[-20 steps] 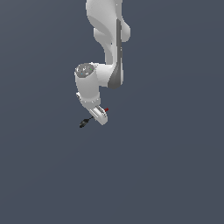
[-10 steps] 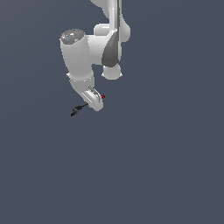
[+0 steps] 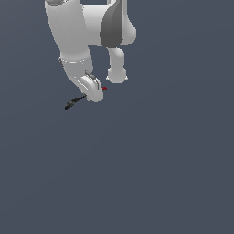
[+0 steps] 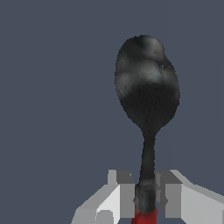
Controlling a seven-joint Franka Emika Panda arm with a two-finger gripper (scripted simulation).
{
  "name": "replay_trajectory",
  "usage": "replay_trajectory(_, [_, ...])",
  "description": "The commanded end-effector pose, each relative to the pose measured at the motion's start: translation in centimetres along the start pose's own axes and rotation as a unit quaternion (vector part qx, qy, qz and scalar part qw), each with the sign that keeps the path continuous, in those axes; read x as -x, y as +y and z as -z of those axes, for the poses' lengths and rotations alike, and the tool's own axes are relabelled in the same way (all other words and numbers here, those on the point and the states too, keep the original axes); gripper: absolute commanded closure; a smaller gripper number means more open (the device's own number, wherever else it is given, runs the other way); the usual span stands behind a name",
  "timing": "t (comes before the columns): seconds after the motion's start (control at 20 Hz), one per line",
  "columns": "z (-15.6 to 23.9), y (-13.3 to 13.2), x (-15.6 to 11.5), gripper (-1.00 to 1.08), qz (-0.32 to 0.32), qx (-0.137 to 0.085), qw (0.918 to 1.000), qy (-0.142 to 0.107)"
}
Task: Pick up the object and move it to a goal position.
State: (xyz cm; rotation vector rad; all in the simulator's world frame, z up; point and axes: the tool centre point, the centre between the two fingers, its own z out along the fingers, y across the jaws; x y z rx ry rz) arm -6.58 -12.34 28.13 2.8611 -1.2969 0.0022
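Observation:
The object is a small spoon-shaped rod with a black knobbed end (image 3: 71, 104) and a red tip (image 3: 104, 88). In the exterior view it sticks out on both sides of my white gripper (image 3: 93, 93), which is shut on its shaft and holds it up off the dark grey floor. In the wrist view the black bowl-shaped end (image 4: 147, 89) stands out beyond the fingers (image 4: 124, 194), which pinch the thin neck where black turns to red (image 4: 145, 215).
The arm's white upper links (image 3: 82, 27) and grey-sided elbow (image 3: 114, 27) hang over the scene at the exterior view's upper left. The plain dark grey floor (image 3: 160, 173) fills the rest.
The arm has risen and swung toward the exterior view's left and upper part, carrying the object with it. The grip has not changed.

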Motion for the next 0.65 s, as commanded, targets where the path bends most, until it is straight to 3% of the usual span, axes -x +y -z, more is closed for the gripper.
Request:
replay_trajectory(0.0, [1.2, 0.0, -0.2, 1.08, 0.0, 0.0, 1.0, 0.0])
replay_trajectory(0.6, [2.3, -0.1, -0.4, 1.08, 0.001, 0.0, 1.0, -0.001])
